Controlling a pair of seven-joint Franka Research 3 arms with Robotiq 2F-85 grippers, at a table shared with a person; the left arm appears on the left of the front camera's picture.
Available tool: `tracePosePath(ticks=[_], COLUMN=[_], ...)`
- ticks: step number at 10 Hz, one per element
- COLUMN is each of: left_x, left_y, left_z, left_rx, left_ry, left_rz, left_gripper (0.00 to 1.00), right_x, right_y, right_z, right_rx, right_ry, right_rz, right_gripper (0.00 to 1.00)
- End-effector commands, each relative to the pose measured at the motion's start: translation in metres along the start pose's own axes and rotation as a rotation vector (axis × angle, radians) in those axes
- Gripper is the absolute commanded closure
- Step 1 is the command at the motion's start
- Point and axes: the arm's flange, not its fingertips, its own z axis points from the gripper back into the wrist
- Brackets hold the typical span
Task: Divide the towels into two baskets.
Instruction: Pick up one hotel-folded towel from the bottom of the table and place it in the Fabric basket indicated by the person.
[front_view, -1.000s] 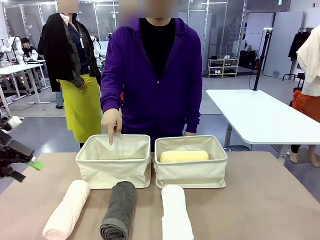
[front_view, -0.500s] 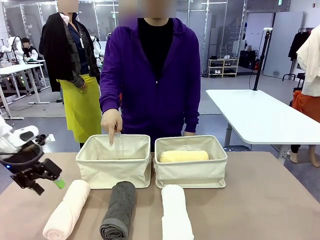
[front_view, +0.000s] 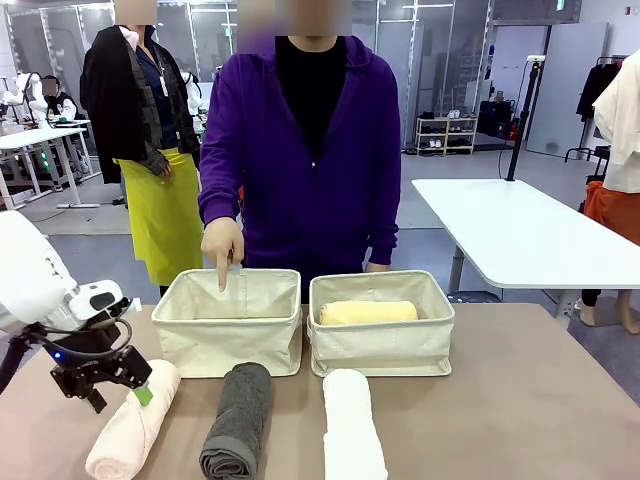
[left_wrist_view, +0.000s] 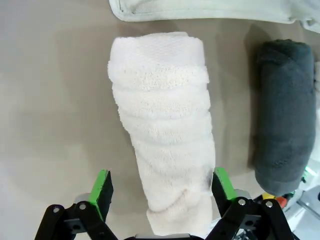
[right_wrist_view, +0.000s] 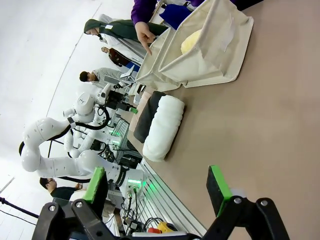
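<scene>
Far left, the white left arm (front_view: 35, 290) hangs low over the pale pink rolled terry towel (front_view: 130, 425), the left jaws spread wide and gripping nothing. From the wrist camera the roll runs lengthwise straight up between the two green pads (left_wrist_view: 102, 192), one pad on either side of its near end and neither clearly touching it. Lined up for a pinch, I'd say.

Next along, the dark grey rolled towel (front_view: 237, 420) lies flat on the tan surface (front_view: 520, 400), just in front of the left cream canvas basket (front_view: 226, 345). No towel shows inside that one, and a person's hand (front_view: 222, 245) points a finger down into it.

Then comes the white rolled towel (front_view: 352, 430), on the surface before the right cream canvas basket (front_view: 385, 350), and inside that basket sits the yellow rolled towel (front_view: 367, 312). So one of four is sorted and three are left, by my count.

Over on the right, the right jaws are wide apart too, empty, above bare surface and well apart from the white towel.
</scene>
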Motion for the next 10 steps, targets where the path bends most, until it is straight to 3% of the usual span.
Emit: tracePosePath(ticks=[1, 5, 6, 7, 8, 9, 10], left_x=[-0.068, -0.078, -0.079, -0.079, -0.08, -0.08, -0.08], left_y=[-0.001, -0.011, -0.011, -0.011, -0.011, -0.012, -0.012], left_z=[-0.032, -0.04, -0.041, -0.042, -0.043, -0.043, -0.042], left_rx=[0.045, -0.023, -0.026, -0.023, -0.027, -0.03, -0.032], left_ry=[-0.041, 0.047, 0.05, 0.057, 0.058, 0.055, 0.051], left_rz=[0.033, -0.025, -0.03, -0.027, -0.025, -0.025, -0.026], left_gripper=[0.0, 0.0, 0.16, 0.2, 0.36, 0.4, 0.56], right_x=[-0.002, -0.002, -0.002, -0.002, -0.002, -0.002, -0.002], right_y=[0.003, 0.003, 0.003, 0.003, 0.003, 0.003, 0.003], right_z=[0.0, 0.0, 0.0, 0.0, 0.0, 0.0, 0.0], right_rx=[0.008, 0.008, 0.008, 0.008, 0.008, 0.008, 0.008], right_ry=[-0.015, -0.015, -0.015, -0.015, -0.015, -0.015, -0.015], right_rz=[0.011, 0.011, 0.011, 0.011, 0.011, 0.011, 0.011], right_gripper=[0.0, 0.0, 0.0, 0.0, 0.0, 0.0, 0.0])
